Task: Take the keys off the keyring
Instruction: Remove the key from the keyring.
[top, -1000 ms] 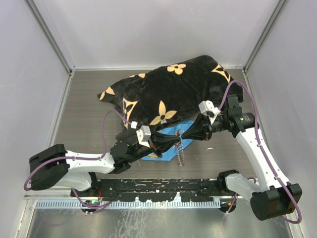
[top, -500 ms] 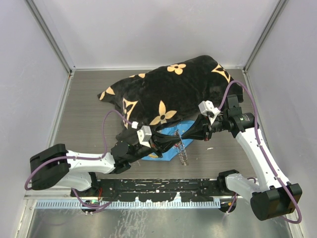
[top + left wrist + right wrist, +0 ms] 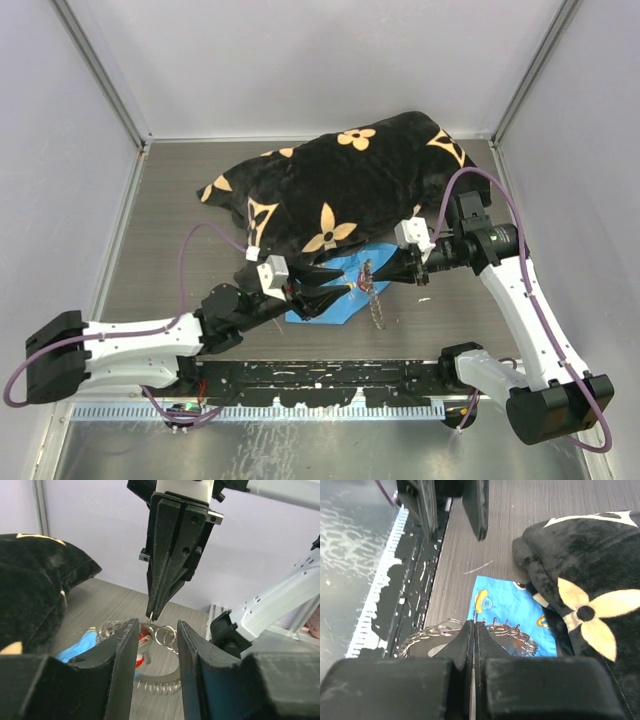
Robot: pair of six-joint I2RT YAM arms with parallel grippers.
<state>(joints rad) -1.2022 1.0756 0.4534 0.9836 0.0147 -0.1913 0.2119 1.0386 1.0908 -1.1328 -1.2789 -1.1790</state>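
Pinching the keyring (image 3: 520, 633) — right jaws; left wrist view adds red key (image 3: 144, 630).

Pale lilac walls (image 3: 300, 60) enclose a grey wood-grain tabletop (image 3: 170, 230).

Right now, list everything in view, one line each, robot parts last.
blanket: one, black with cream flowers, far half of the table.
cloth: one, blue patterned, at the blanket's near edge.
keyring: one, silvery, over the blue cloth.
keys: count unclear, one red head shows, by the keyring.
table: one, grey wood-grain, under everything.
left gripper: one, black, open, facing the keyring.
right gripper: one, black, shut on the keyring.
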